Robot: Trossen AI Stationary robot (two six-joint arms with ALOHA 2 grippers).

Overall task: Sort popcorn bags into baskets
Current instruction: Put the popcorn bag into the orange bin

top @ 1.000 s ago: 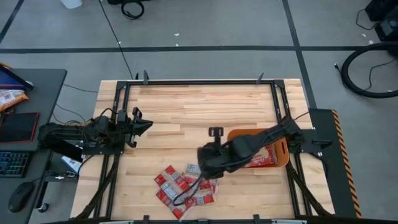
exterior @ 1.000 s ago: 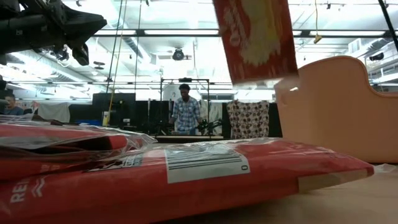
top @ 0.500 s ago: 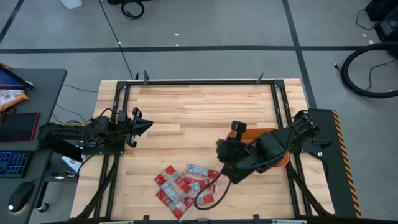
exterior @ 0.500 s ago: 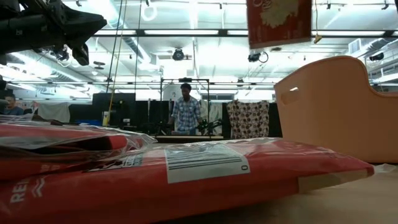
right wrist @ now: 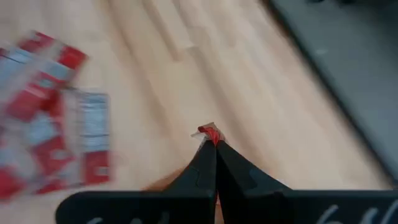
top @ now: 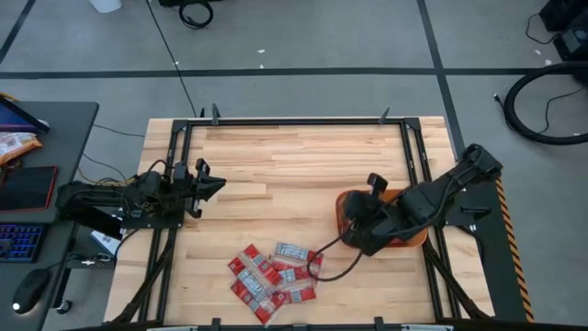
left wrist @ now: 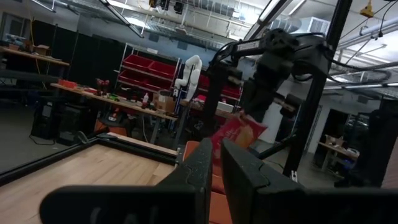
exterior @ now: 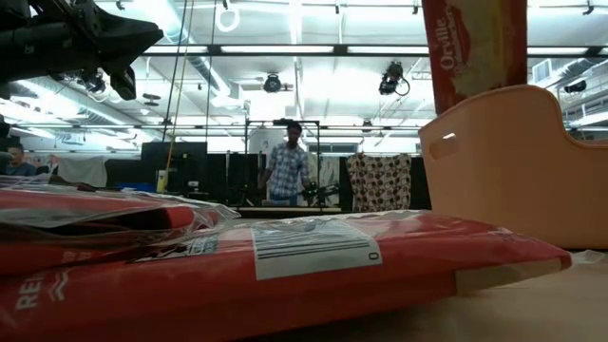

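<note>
A pile of small red popcorn bags lies flat on the wood table near its near edge; it fills the low view's foreground and shows in the right wrist view. The orange tub stands right of the pile, mostly under the right arm, with its wall and handle slot in the low view. My right gripper is above the tub's left end, shut on one red bag. My left gripper waits shut at the table's left side, high above the wood. My right gripper pinches the bag's top edge between its two shut fingers, coming from above and pointing down. The bag is lifted clear and hangs upright below the fingers, its lower end just behind the tub's rim in the low view.
A black cable trails from the right arm across the wood beside the pile. Black frame rails run along the table's left and right sides. A person stands far back in the room. Bare wood lies across the table's far half.
My right gripper has carried the bag from above the pile toward the table's right edge, and is now over the tub's left end, staying shut on it. The bag hangs clear of the table throughout. The pile has not moved.
</note>
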